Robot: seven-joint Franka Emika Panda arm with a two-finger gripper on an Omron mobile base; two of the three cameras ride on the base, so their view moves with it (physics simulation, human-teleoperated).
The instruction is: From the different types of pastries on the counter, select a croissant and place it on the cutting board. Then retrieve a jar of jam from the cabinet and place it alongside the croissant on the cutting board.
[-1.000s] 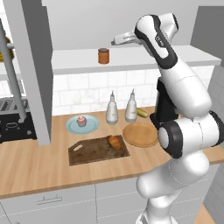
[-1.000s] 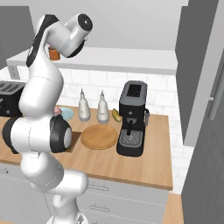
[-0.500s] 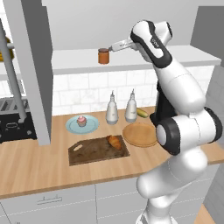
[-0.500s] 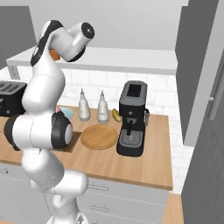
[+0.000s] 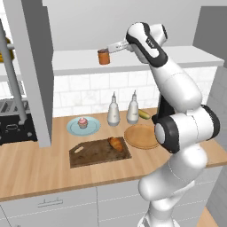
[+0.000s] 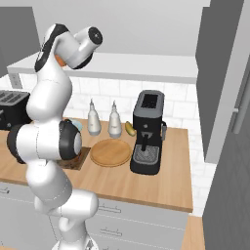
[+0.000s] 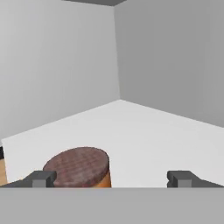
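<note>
The jar of jam (image 5: 103, 56) stands upright on the cabinet (image 5: 133, 62) shelf, its long axis vertical and its darker lid (image 7: 77, 165) on top. The gripper (image 7: 111, 178) is at the jar with its jaws spread wide, gripping nothing (the jar sits just inside one finger, not centred). The croissant (image 5: 116, 143) lies on the cutting board (image 5: 95, 152) on the counter (image 5: 35, 170), long axis slanting across the board's right end.

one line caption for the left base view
Open gripper reaches the jar of jam on the cabinet shelf; croissant on cutting board.
</note>
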